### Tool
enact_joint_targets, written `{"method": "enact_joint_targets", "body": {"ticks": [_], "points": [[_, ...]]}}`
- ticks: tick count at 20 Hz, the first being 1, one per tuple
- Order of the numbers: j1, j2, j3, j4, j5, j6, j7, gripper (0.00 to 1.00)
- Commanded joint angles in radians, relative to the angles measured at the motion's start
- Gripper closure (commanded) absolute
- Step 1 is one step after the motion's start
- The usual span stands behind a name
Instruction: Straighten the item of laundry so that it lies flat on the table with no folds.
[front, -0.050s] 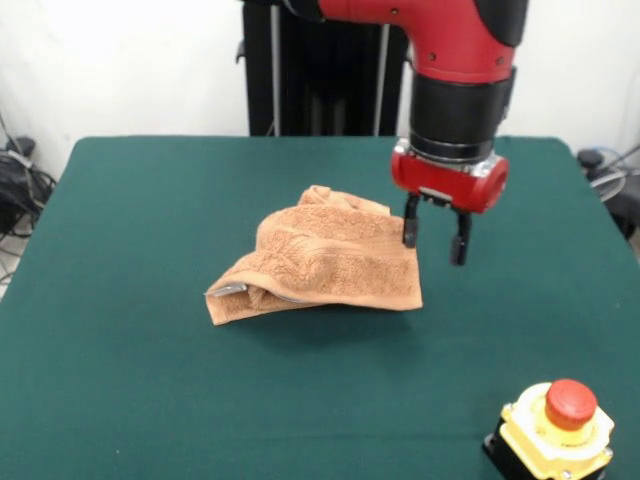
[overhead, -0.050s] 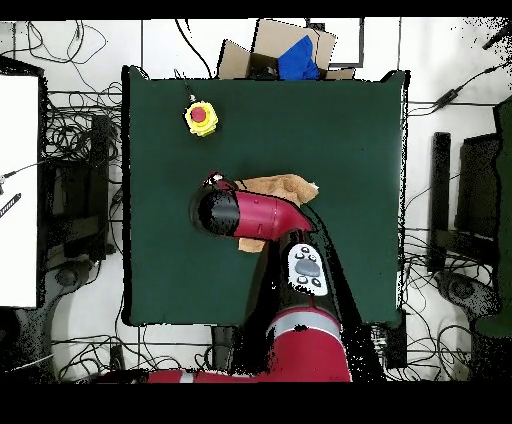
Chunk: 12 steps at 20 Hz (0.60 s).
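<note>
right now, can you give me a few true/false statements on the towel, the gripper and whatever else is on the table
1. The towel lies flat with no folds. False: it sits bunched in a crumpled heap.
2. The gripper is open and holds nothing. True.
3. A yellow box with a red button sits on the table. True.
4. The gripper hangs above the middle of the towel. False: in the front view it is by the towel's edge, at the side nearer the button box.
5. The table's covering is dark green. True.
6. The towel hangs over the table's edge. False: it lies well inside the tabletop.
</note>
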Motion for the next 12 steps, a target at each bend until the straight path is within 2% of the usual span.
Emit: {"method": "enact_joint_targets", "body": {"ticks": [1, 12], "points": [[0.002, -0.044, -0.011, -0.009, -0.002, 0.177, 0.061, 0.00], [-0.060, -0.091, 0.010, 0.015, -0.035, 0.211, 0.009, 0.00]]}}
